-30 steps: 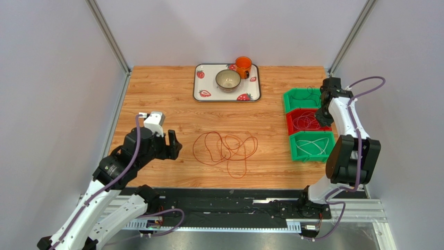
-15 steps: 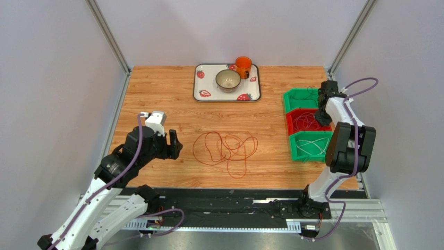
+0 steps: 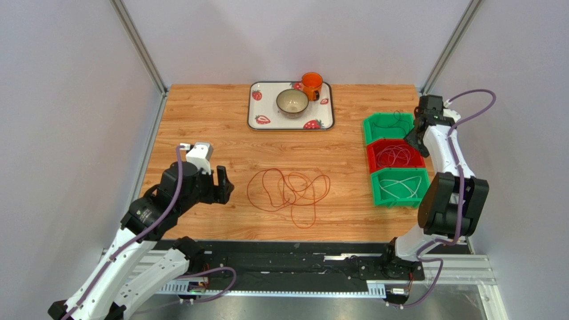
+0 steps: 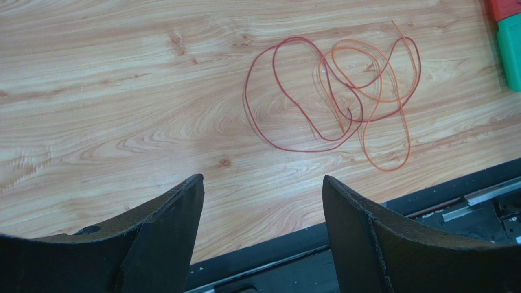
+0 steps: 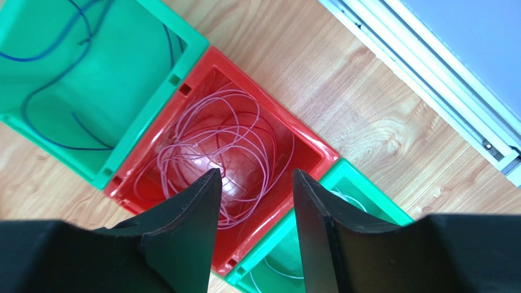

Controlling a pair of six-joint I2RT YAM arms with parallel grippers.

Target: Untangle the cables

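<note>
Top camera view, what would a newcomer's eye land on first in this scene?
The tangle of red and orange cables at the centre of the wooden table stands out first, right of the open left gripper. Next, the right gripper hangs open over the red bin of pink wire loops at the right edge. At the far edge sits a strawberry-print tray with a bowl and an orange mug.
</note>
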